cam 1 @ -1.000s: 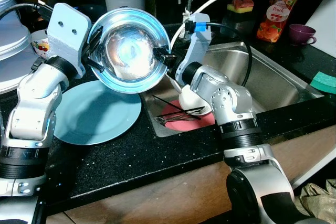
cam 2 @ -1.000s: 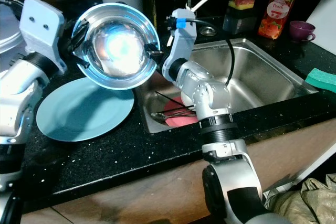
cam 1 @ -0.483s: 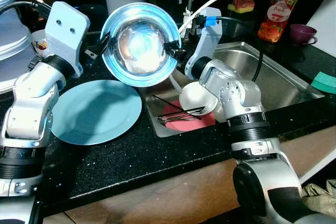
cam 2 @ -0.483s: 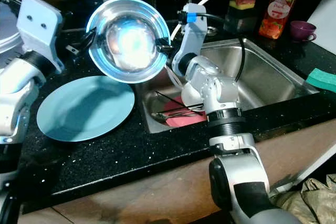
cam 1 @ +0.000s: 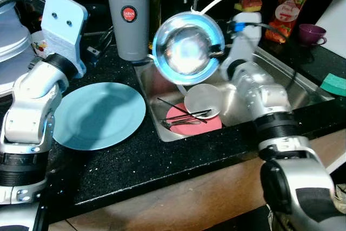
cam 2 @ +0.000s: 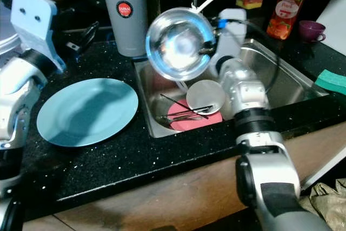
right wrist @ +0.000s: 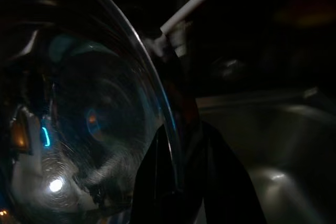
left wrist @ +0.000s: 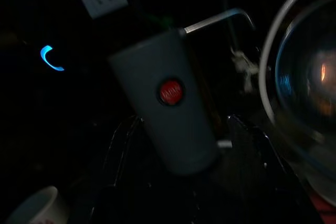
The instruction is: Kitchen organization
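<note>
Head views: right gripper (cam 1: 219, 53) clamps the rim of a steel bowl (cam 1: 188, 47), held tilted on edge in the air above the near-left part of the sink (cam 1: 281, 87), hollow side facing the camera. In the sink basin under it: a small white bowl (cam 1: 203, 100) leaning beside a red plate (cam 1: 192, 124), with dark cutlery (cam 1: 184, 117) lying across the red plate. On the black worktop (cam 1: 135, 155), left of the sink edge, a blue plate (cam 1: 97, 114) lies flat. A grey tumbler (cam 1: 128, 14) with a red badge stands upright at the back, near the sink's far-left corner. Left gripper (cam 1: 100, 44) sits above the worktop left of the tumbler, apart from the bowl. A green sponge (cam 1: 332, 84) rests at the worktop's right edge; a purple cup (cam 1: 310, 33) and a pump bottle (cam 1: 286, 12) stand behind the sink.

Left wrist view: dim. Fingers (left wrist: 123, 150) spread apart, nothing between them; tumbler beyond, bowl edge at one side.

Right wrist view: dark. Fingers (right wrist: 157, 177) pinch the bowl rim.
</note>
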Robot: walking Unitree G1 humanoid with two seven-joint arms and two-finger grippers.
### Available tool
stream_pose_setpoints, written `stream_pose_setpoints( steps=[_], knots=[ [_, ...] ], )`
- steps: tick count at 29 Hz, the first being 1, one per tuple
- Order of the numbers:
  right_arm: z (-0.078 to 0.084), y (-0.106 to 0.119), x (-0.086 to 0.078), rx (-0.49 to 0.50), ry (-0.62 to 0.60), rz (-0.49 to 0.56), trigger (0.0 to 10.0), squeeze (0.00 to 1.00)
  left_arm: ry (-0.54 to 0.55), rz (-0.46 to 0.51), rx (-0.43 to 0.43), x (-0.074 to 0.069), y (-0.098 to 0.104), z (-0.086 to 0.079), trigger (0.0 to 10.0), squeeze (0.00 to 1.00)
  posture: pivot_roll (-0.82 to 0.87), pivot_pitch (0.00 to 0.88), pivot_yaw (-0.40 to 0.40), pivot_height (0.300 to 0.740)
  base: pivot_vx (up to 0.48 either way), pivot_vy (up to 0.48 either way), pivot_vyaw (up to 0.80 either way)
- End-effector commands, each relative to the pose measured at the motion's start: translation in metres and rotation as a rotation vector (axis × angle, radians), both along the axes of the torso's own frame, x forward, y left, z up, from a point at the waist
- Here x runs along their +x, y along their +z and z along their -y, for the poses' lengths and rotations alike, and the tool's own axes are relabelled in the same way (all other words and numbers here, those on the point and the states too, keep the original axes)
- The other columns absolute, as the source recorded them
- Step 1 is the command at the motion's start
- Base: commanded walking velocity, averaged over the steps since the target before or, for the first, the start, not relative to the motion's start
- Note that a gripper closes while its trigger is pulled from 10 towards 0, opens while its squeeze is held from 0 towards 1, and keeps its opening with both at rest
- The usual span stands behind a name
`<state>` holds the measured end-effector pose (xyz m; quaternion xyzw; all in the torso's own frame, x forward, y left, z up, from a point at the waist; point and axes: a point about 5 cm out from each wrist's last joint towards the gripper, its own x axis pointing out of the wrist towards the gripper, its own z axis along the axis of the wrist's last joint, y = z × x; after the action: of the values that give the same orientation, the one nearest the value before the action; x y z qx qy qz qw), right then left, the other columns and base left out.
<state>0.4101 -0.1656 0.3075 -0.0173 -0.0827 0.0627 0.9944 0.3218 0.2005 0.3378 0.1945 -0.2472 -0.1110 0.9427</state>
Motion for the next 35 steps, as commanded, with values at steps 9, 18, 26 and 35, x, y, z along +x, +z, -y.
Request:
stream_pose_setpoints(
  steps=[9,18,26,35],
  knots=[
    [-0.006,-0.009,0.0,-0.42,0.0,0.1,0.0,0.0,-0.28,-0.3,0.043,0.02,-0.042,0.04,10.0,0.0,0.05,0.066,-0.012,0.74,0.0,0.0,0.0],
    [-0.005,-0.049,0.002,-0.479,0.024,-0.028,0.0,0.0,-0.608,-0.512,-0.002,0.03,-0.053,0.109,10.0,0.0,0.03,0.067,0.014,0.74,0.0,0.0,0.0],
    [0.0,-0.078,0.001,-0.574,0.046,-0.154,0.0,0.0,-0.656,-0.739,0.08,0.027,-0.076,0.12,10.0,0.0,0.03,0.077,0.012,0.74,0.0,0.0,0.0],
    [-0.002,-0.103,-0.002,-0.596,0.097,-0.274,10.0,0.0,-0.586,-0.874,0.146,0.025,-0.101,0.111,10.0,0.0,0.04,0.081,0.009,0.74,0.0,0.0,0.0]
  ],
)
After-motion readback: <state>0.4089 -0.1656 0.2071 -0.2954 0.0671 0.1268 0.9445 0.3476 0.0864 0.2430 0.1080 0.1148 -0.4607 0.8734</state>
